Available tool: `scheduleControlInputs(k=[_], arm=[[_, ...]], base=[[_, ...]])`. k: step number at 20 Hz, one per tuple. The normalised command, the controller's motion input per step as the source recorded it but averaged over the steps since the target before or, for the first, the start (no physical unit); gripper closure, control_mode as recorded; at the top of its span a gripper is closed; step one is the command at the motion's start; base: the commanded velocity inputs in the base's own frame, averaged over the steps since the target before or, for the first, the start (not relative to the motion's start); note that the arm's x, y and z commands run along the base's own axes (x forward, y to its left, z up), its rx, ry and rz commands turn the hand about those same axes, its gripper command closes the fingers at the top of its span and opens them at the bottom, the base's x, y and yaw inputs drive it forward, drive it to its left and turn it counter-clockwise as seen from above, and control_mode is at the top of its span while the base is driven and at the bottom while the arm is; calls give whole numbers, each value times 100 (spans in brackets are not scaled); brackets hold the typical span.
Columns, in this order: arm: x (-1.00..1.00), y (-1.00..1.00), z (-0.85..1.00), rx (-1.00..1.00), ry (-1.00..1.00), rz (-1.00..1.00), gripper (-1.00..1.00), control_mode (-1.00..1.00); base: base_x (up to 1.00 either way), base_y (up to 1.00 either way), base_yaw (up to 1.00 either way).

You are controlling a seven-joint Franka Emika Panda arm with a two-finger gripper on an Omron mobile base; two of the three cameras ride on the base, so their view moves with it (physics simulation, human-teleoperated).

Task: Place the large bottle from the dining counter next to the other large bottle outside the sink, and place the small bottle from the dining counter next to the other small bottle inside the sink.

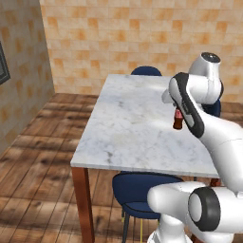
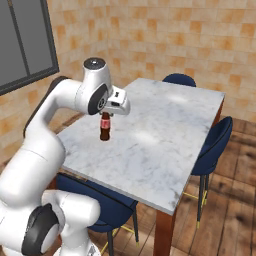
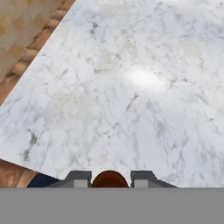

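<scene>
Brown glass shows between the fingers (image 3: 109,179), which are clenched on the neck of the small bottle (image 2: 104,127) so it hangs upright, apparently just above the bench (image 2: 165,135). Blue chairs (image 2: 212,145) stand beyond, tucked in.

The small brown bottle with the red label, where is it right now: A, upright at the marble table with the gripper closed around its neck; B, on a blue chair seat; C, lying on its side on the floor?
A: the small bottle stands upright at the dining counter, its neck between the fingers of the gripper.
</scene>
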Motion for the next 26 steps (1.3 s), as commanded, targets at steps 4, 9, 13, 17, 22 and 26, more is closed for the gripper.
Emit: scheduleControlInputs(k=[4, 9, 13, 17, 22, 26], arm=[[-57, 4, 23, 0, -5, 1, 100, -100], [-41, 20, 18, -1, -8, 2, 100, -100], [-36, 24, 25, 0, -9, 3, 100, -100], [-33, 25, 20, 0, -8, 3, 100, -100], [-6, 6, 4, 0, -1, 1, 100, 100], [0, 0, 0, 0, 0, 0, 100, 100]], base=[[0, 0, 0], [0, 0, 0], [0, 0, 0], [0, 0, 0], [-29, 25, 2], [-58, 58, 3]])
